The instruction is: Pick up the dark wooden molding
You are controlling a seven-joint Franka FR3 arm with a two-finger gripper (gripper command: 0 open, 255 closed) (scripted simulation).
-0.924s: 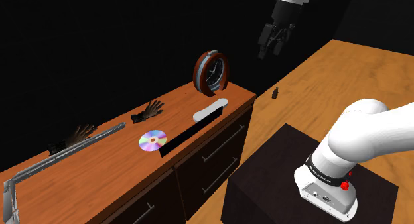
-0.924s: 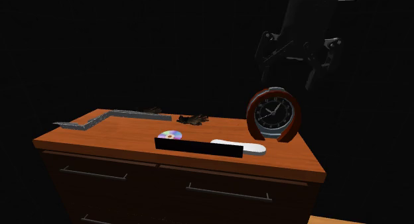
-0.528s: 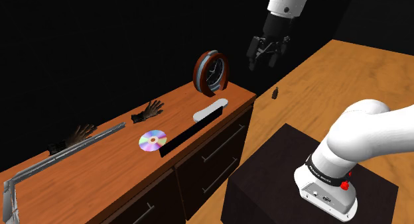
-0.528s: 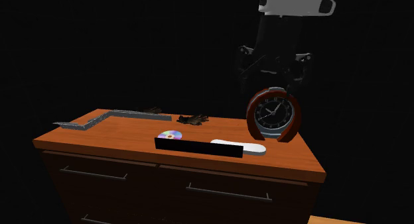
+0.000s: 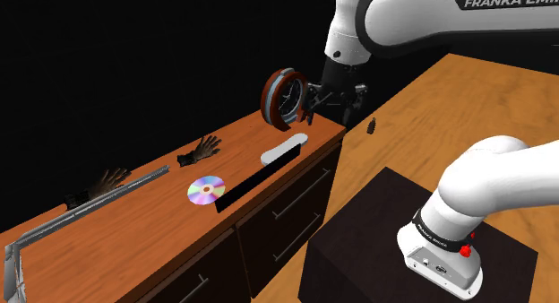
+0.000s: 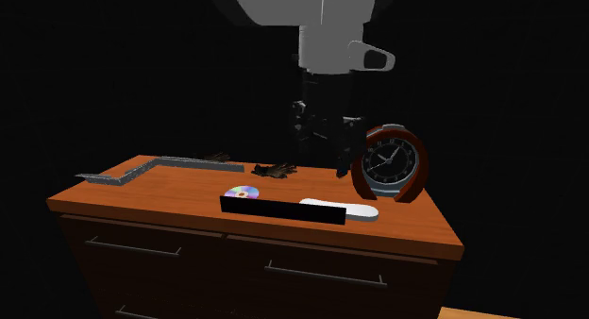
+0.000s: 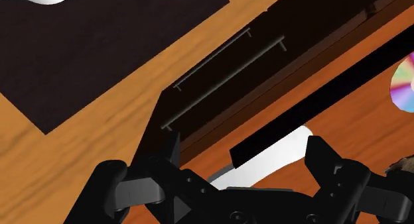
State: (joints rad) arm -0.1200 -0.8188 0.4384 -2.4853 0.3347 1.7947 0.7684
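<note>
On the dresser [image 5: 152, 207], at 7 o'clock from our wide-open gripper [image 5: 333, 99] in the shoulder view, the molding [image 5: 260, 178] runs 2 to 8 o'clock

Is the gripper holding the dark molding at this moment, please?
No: in the shoulder view the open gripper hangs in the air near the clock, apart from the dark molding, which lies on the dresser top.
</note>
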